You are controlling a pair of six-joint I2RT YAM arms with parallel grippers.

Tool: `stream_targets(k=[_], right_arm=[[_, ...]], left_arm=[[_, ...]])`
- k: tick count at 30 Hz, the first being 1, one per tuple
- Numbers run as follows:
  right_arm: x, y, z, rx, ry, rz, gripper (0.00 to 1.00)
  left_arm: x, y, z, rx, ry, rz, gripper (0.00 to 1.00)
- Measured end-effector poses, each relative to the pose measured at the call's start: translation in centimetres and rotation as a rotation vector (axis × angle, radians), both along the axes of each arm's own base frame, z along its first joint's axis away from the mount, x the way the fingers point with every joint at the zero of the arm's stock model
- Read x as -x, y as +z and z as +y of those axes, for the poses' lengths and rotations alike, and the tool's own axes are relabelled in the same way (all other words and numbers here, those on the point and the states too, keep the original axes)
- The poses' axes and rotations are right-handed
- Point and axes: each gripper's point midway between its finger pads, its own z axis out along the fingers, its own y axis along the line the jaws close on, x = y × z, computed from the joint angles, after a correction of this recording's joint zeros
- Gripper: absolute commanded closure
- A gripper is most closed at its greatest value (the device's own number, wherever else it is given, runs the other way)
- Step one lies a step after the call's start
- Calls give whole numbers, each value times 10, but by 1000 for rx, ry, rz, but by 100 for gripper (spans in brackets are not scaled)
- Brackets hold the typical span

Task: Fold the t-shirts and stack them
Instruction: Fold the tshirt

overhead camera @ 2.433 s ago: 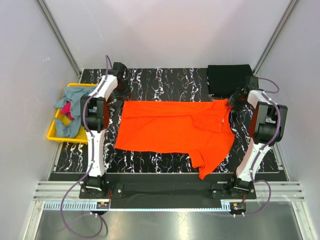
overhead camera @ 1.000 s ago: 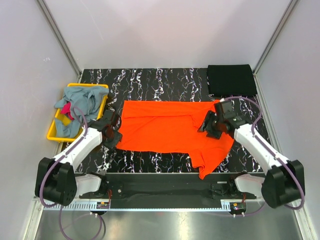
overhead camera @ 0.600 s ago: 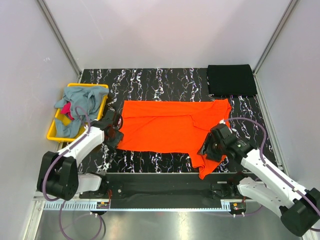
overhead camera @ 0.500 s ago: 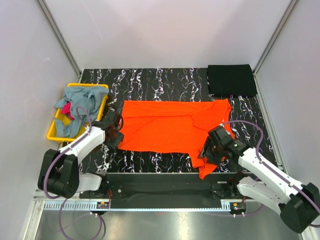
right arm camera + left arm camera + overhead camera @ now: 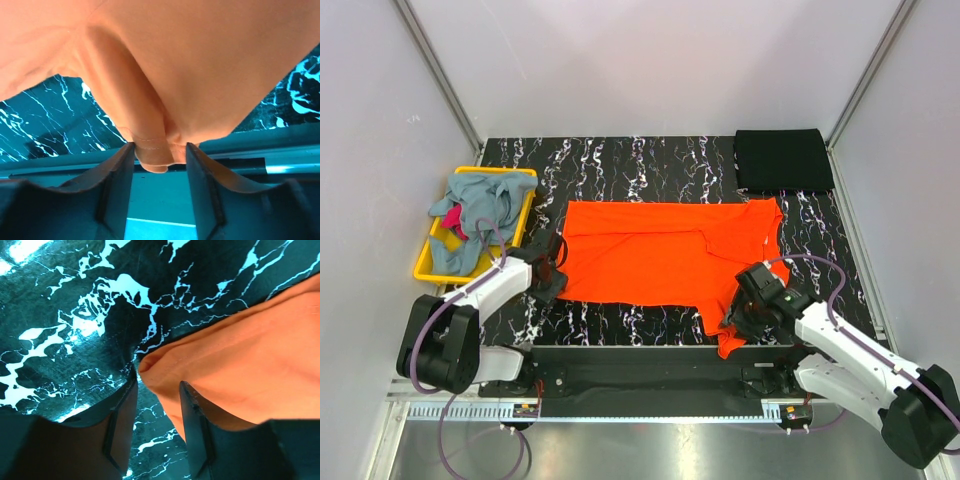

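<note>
Right claw point(image 5: 160, 150) has come nearer — now straddling the orange t-shirt point(image 5: 650, 255) sleeve.

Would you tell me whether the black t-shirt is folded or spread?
Folded: the black t-shirt lies as a compact rectangle, far right.

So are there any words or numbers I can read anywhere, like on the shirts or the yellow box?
No, nothing here can be read.
Orange t-shirt: plain, no print or label showing.
Black t-shirt: plain.
Grey-blue shirts in the yellow bin: no writing showing.
Table: only white marble veins.
Small orange spots on the front rail: too small to tell if they carry writing.
</note>
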Motion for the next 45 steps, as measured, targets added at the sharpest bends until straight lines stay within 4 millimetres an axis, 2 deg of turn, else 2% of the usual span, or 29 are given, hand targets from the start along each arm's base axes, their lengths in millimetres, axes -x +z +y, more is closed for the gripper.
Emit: stream_targets(k=[4, 6, 7, 8, 13, 17, 22, 29, 34, 39, 45], right_arm=[[-6, 2, 4, -16, -10, -23, 74], [-9, 2, 5, -19, -14, -35, 85], [-11, 2, 5, -18, -16, -39, 96], [-11, 1, 4, -11, -16, -41, 100], [-16, -1, -2, 30, -24, -54, 100], [-28, 11, -5, 75, -9, -99, 100], [-53, 28, -8, 163, 39, -160, 100], [-84, 39, -13, 289, 131, -193, 100], [-115, 53, -28, 349, 116, -212, 100], [-141, 50, -53, 411, 88, -172, 100], [-174, 62, -48, 438, 149, -197, 100]], left_arm=[[1, -2, 0, -1, -1, 1, 66], [-1, -2, 0, 1, 2, -5, 82], [-1, -1, 0, 1, -1, -7, 90], [-2, -1, -1, 1, -1, -10, 100], [-3, -1, -1, 2, -7, -14, 100], [-8, 3, -2, -1, -24, -21, 100], [-36, 19, -9, 2, -33, -68, 100], [-76, 25, -18, -8, -70, -69, 100], [-91, 20, -13, -10, -39, -48, 100], [-102, 14, -4, -11, -5, -26, 100], [-125, 24, -6, -2, -5, -57, 100]])
